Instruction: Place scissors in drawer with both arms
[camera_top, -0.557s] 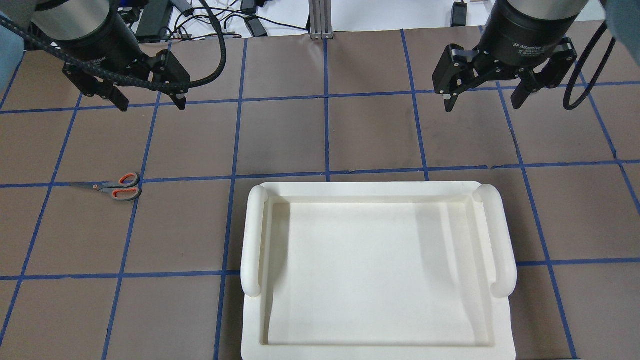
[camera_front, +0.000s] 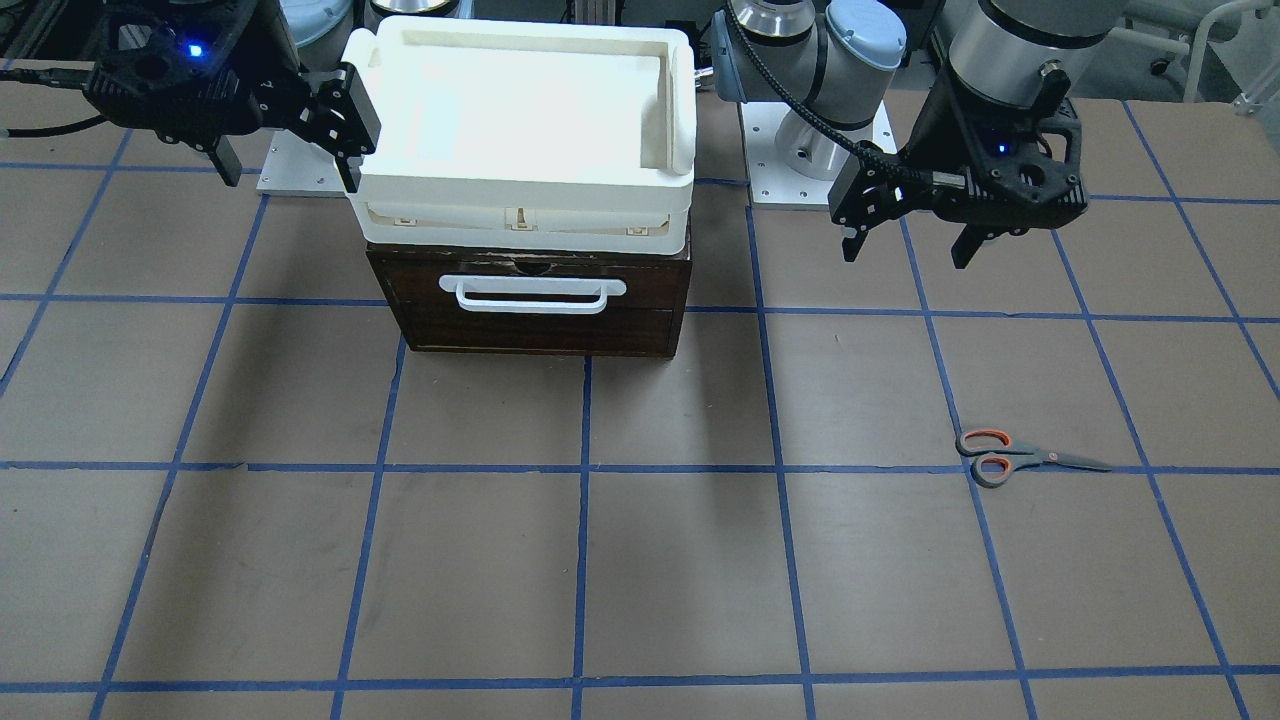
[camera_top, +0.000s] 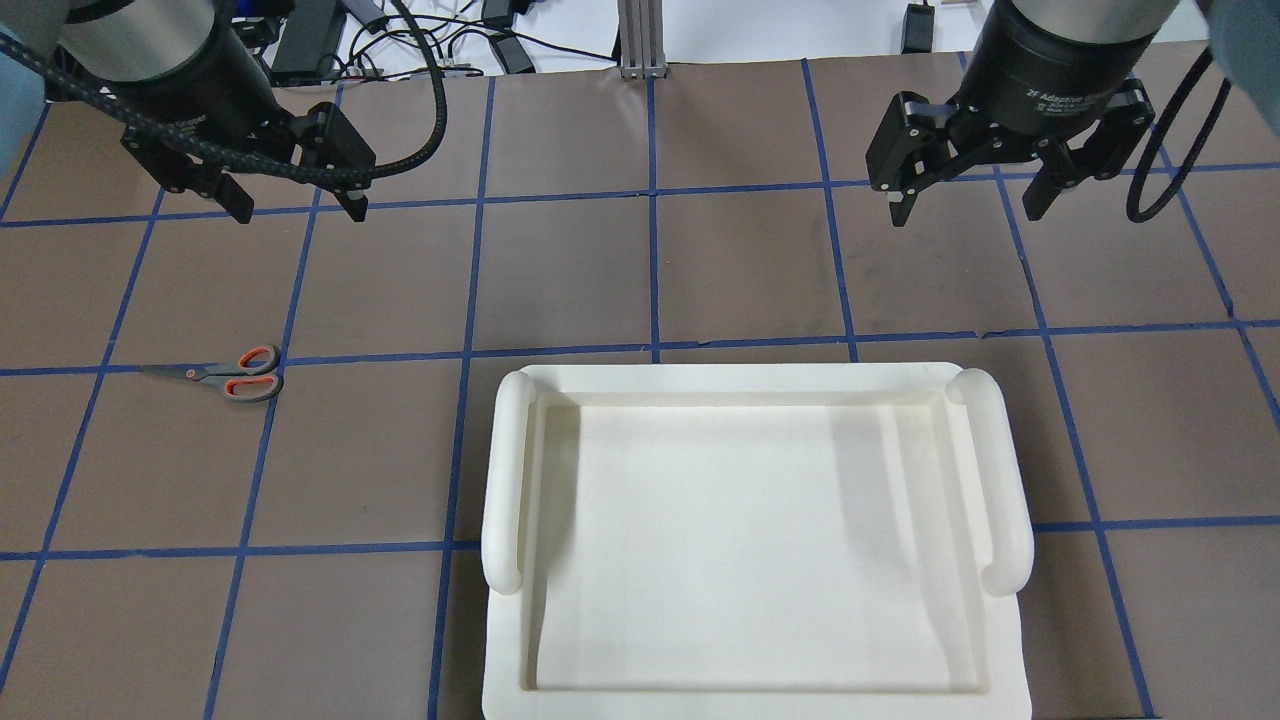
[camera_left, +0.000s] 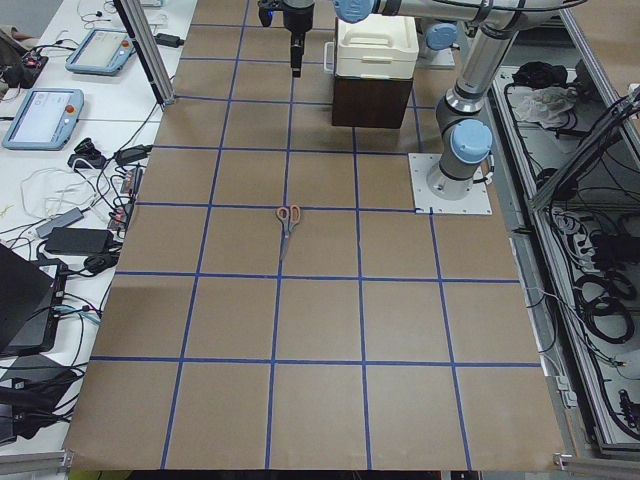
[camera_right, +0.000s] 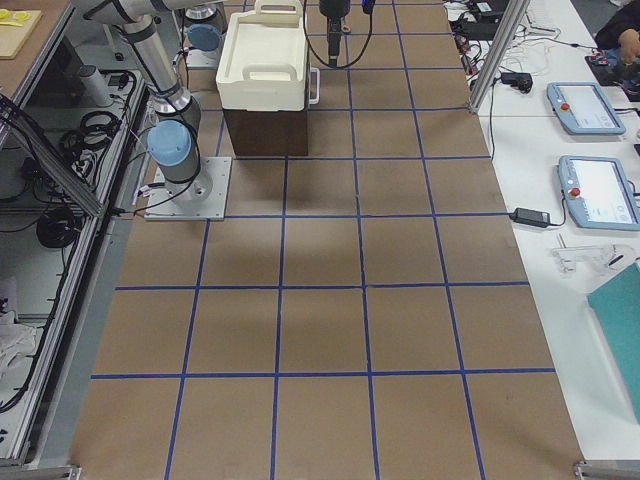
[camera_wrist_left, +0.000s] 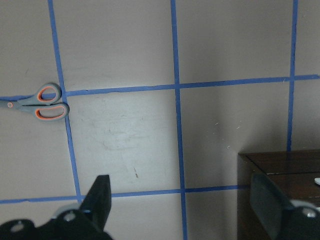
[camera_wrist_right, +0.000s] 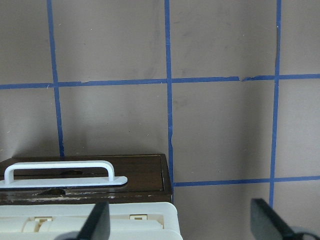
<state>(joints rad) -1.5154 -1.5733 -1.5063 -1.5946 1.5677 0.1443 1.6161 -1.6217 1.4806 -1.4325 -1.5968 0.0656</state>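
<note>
The left gripper (camera_top: 298, 205) is hanging above the brown table (camera_top: 650, 270) on the robot's left side, with its two black fingers spread wide and nothing between them; a blue light is glowing on its body in the front-facing view. Below the gripper in the overhead view, the scissors (camera_top: 225, 375) are lying flat on the table along a strip of the blue tape grid (camera_top: 652, 190). Their dark blades are pointing out toward the table's left end and their orange-lined loops are sitting by a crossing of two tape lines. They are lying well apart from the gripper and from the drawer, and nothing is touching them. Toward the middle, a white tray (camera_top: 740, 375) is resting on top of a dark brown box. The drawer (camera_front: 530, 325) is sitting in the front of that box, under the tray, with its wooden front looking flush with the box and its white bar handle (camera_front: 530, 293) facing away from the robot. On the right, the right gripper (camera_top: 966, 205) is hovering above the table close to the tray's corner, with its fingers likewise spread apart and gripping nothing, and the right wrist camera is looking down on the bar handle and the tray's edge.
</note>
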